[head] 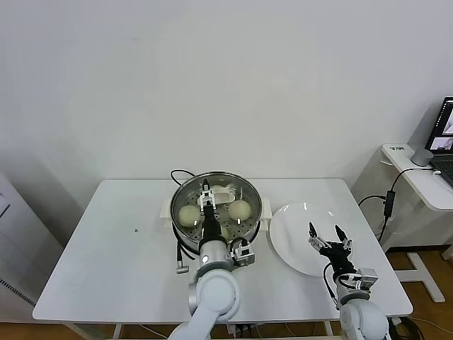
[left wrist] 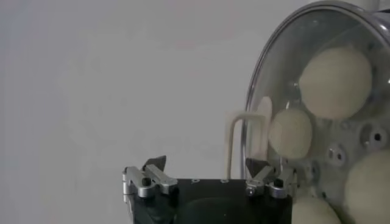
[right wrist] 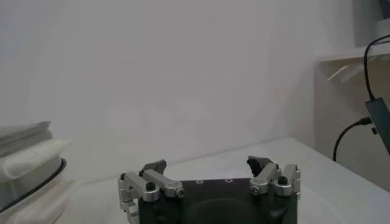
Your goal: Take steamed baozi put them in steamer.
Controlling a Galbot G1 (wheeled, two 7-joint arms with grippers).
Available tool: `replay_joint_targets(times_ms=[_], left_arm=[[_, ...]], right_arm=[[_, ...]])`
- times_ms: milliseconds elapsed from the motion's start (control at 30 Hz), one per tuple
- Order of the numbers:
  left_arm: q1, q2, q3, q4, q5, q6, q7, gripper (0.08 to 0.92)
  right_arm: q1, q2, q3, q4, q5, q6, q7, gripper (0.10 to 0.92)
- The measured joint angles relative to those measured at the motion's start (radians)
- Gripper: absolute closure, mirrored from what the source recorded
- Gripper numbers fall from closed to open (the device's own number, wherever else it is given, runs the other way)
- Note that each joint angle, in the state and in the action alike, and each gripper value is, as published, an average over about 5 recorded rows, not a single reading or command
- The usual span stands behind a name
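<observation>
Baozi [head: 188, 214] all sit in the steamer [head: 251, 195], four by the left wrist view; the plate [head: 291, 244] is bare. Left gripper [head: 206, 200] hangs released above them, right gripper [head: 326, 237] released over the plate. Task looks finished.

White table [head: 106, 241] against a pale wall. Flat white plate [head: 290, 234] on its right half. Side desk [head: 417, 177] at far right (laptop [head: 444, 145] open, cable [head: 389, 202] dangling).
</observation>
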Motion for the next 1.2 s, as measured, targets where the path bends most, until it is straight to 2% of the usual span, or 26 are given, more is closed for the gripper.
replay_joint_targets(times_ms=[400, 633, 967, 1067, 1200], left_arm=[[0.081, 0.051, -0.035, -0.126, -0.006, 0.000, -0.004, 0.177], [0.117, 0.074, -0.127, -0.207, -0.114, 0.000, -0.045, 0.177], [0.190, 0.096, -0.419, -0.290, -0.633, -0.017, -0.116, 0.177], [0.222, 0.094, -0.505, -0.296, -0.823, -0.079, -0.147, 0.177], [0.275, 0.086, -0.583, -0.296, -1.046, -0.222, -0.184, 0.177]], right_arm=[[-0.010, 0.004, -0.007, 0.015, 0.001, -0.004, -0.004, 0.203], [-0.024, 0.007, -0.019, 0.041, 0.002, -0.014, -0.014, 0.203], [-0.057, -0.005, -0.038, 0.088, -0.009, -0.022, -0.025, 0.203], [-0.072, 0.000, -0.039, 0.107, -0.017, -0.033, -0.028, 0.203], [-0.100, 0.008, -0.037, 0.137, -0.027, -0.046, -0.032, 0.203]])
